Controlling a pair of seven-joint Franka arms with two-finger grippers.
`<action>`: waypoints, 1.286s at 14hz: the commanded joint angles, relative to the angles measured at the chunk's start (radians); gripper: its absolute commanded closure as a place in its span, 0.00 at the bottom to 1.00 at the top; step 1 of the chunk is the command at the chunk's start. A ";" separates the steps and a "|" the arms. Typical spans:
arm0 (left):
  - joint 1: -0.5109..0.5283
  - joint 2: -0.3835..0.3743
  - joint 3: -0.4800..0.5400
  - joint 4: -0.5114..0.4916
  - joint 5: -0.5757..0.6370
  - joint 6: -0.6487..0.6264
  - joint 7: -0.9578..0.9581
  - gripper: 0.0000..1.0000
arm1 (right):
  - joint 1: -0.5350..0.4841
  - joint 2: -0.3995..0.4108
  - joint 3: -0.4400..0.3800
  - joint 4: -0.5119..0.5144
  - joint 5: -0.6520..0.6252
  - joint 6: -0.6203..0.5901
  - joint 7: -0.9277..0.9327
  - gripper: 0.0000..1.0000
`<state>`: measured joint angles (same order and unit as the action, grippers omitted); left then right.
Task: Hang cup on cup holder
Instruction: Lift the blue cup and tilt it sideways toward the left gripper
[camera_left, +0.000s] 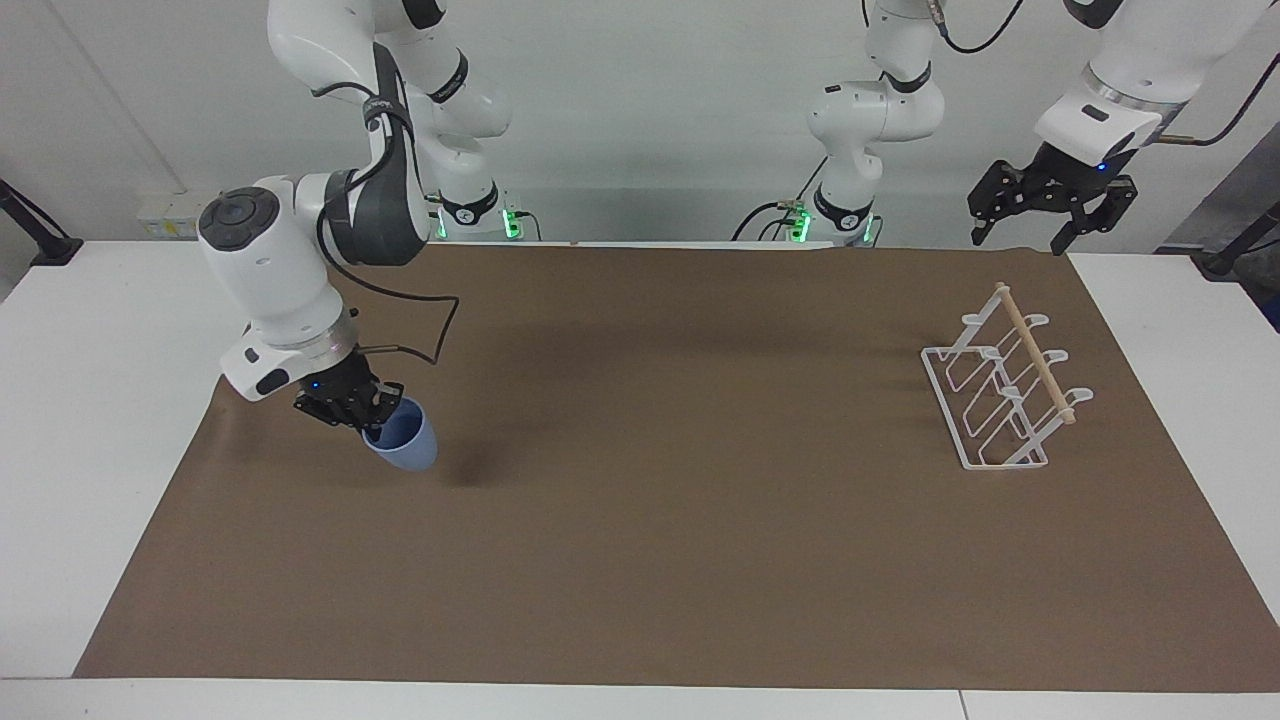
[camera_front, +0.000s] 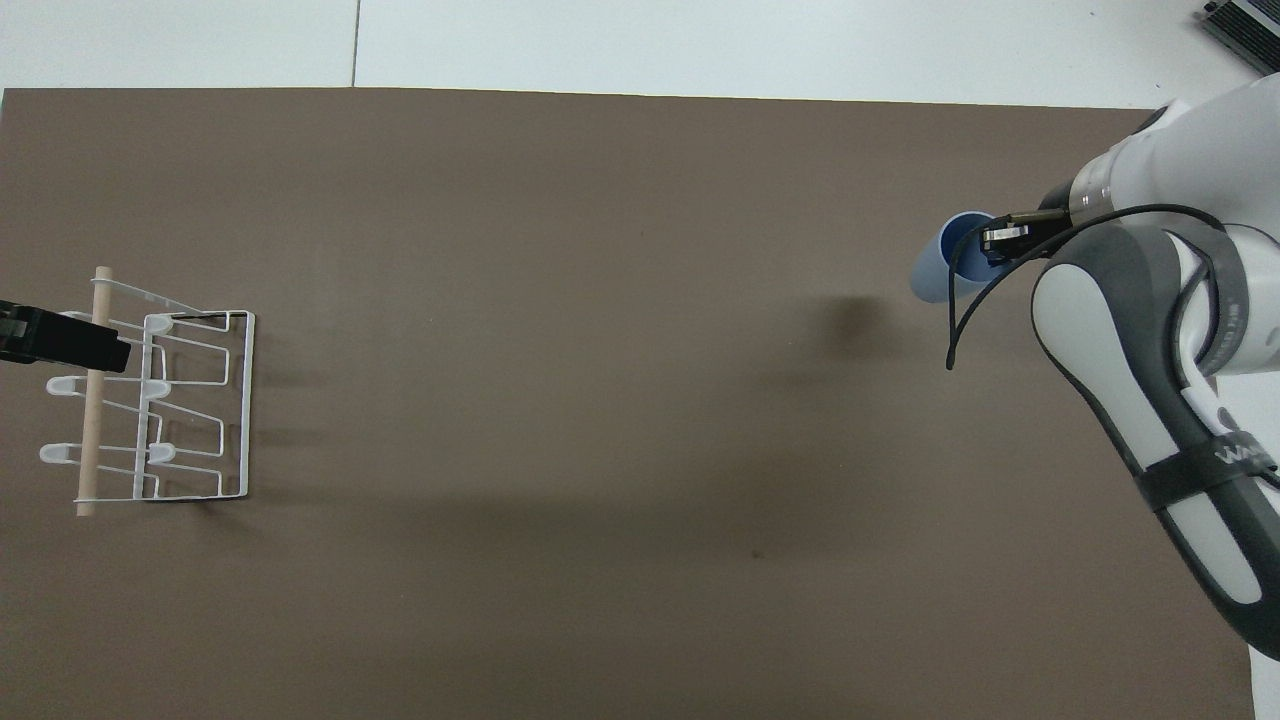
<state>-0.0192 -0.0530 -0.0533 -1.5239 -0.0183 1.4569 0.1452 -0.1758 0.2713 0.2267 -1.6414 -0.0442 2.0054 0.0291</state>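
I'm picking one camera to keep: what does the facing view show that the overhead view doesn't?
Facing view only: the whole left gripper open above the table edge near the cup holder, both arm bases, and the gap under the cup.
Both views: the cup's blue inside, rim pinched.
Both: right gripper shut on the cup over the brown mat.

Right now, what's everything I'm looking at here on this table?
cup: one, light blue, lifted off the mat at the right arm's end, tilted, held by its rim.
cup holder: one, white wire with a wooden dowel, on the mat at the left arm's end, no cup on it.
mat: one, brown, covering the white table.
right gripper: one, black, shut on the cup's rim.
left gripper: one, black, open, waiting above the cup holder's end.
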 joint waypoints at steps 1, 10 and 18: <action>0.002 -0.027 0.003 -0.029 0.011 0.000 -0.009 0.00 | -0.008 -0.043 0.025 0.018 0.084 -0.033 0.015 1.00; 0.002 -0.028 0.001 -0.029 0.009 -0.003 -0.007 0.00 | -0.007 -0.089 0.120 0.015 0.625 -0.065 -0.116 1.00; 0.001 -0.036 0.000 -0.029 0.009 -0.093 0.004 0.00 | 0.027 -0.121 0.249 -0.020 0.874 -0.143 -0.121 1.00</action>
<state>-0.0191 -0.0572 -0.0544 -1.5244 -0.0183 1.3995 0.1452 -0.1532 0.1780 0.4630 -1.6323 0.7700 1.8735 -0.0694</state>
